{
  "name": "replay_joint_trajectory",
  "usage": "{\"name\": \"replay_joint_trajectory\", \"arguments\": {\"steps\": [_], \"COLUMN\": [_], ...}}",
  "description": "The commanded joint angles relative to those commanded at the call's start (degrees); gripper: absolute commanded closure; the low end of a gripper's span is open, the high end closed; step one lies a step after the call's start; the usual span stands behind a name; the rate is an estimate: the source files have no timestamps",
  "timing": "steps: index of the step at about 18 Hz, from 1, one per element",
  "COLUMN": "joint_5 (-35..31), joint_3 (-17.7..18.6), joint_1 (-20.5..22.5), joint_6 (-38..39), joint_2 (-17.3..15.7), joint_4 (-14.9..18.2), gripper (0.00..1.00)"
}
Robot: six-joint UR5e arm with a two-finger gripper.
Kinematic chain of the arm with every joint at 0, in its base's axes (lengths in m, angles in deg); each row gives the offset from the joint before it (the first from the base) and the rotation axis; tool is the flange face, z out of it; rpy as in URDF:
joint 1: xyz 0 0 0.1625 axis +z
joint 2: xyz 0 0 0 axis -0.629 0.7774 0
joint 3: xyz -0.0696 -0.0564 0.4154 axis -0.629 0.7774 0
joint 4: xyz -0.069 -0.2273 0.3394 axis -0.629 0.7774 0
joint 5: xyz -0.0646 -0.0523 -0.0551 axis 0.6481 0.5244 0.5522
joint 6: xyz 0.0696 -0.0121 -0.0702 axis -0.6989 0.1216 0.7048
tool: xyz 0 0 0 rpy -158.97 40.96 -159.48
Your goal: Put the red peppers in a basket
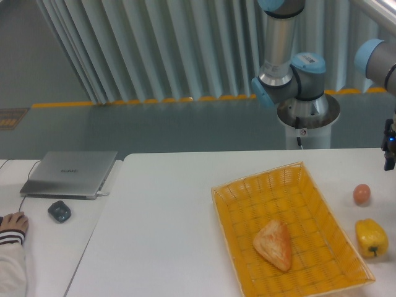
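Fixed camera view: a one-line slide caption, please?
Yellow basket holding a pastry; yellow pepper and orange ball beside it.

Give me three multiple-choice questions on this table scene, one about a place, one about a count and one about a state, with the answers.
1. Where does the yellow pepper lie?
A. inside the basket
B. on the table, right of the basket
C. on the floor

2. How many things lie in the basket?
A. none
B. one
C. three

3. How is the laptop?
A. shut
B. open, screen lit
C. standing on its edge

Answers:
1 B, it rests on the white table beyond the basket's right rim.
2 B, only a golden-brown wedge-shaped piece lies there.
3 A, its lid lies flat on its base.
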Motion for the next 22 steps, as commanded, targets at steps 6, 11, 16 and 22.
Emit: {"name": "replay_joint_trajectory", "arguments": {"steps": [6,11,16,22], "joint_5": [-0.09,-0.35,-0.26,-0.26], "joint_3": [0.09,1.76,4.56,7.38], "joint_1": [-0.26,-0.44,2.02,2.9], "joint_6": [-0.35,-0.7,0.53,11.06], "joint_2": [-0.35,-1.93,-2.98,-4.13], "joint_4": [0.17,-0.26,-2.79,-5.45], "gripper": [0.0,0.0,0.0,0.0]}}
